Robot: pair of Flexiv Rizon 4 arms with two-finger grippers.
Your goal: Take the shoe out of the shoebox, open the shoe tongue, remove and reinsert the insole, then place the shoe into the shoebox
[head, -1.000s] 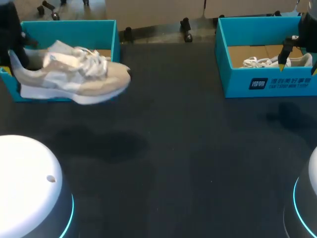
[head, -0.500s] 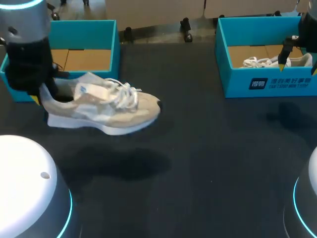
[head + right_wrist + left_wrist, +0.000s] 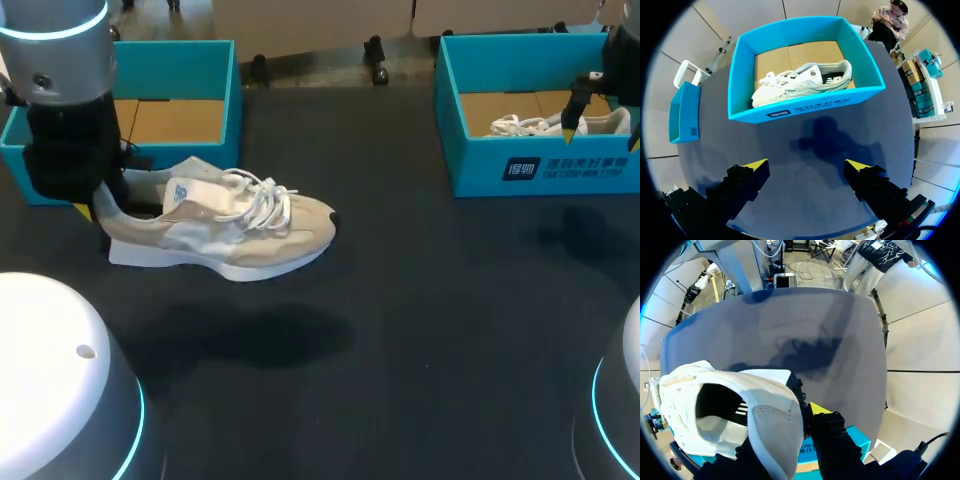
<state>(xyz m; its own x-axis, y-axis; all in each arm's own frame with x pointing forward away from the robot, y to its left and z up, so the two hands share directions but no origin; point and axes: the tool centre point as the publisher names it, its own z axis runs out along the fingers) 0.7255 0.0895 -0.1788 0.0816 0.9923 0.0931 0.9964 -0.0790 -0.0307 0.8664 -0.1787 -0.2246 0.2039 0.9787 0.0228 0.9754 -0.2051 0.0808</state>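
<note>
Head view: two shoes [image 3: 220,225] [image 3: 520,127], two teal shoeboxes [image 3: 180,65] [image 3: 580,165].

- Wide bare stretch of dark table [image 3: 420,300] between the two boxes, open from near edge to far edge.
- Shoe [image 3: 225,225], hanging by its heel from the left gripper [image 3: 100,205], blocks the lane in front of the left shoebox [image 3: 180,90]; that box's open top shows bare cardboard.
- Right shoebox [image 3: 805,107]: upright walls, second shoe [image 3: 800,82] fills most of the floor.
- Right gripper [image 3: 806,167], fingers spread, hangs over bare table just short of it.
</note>
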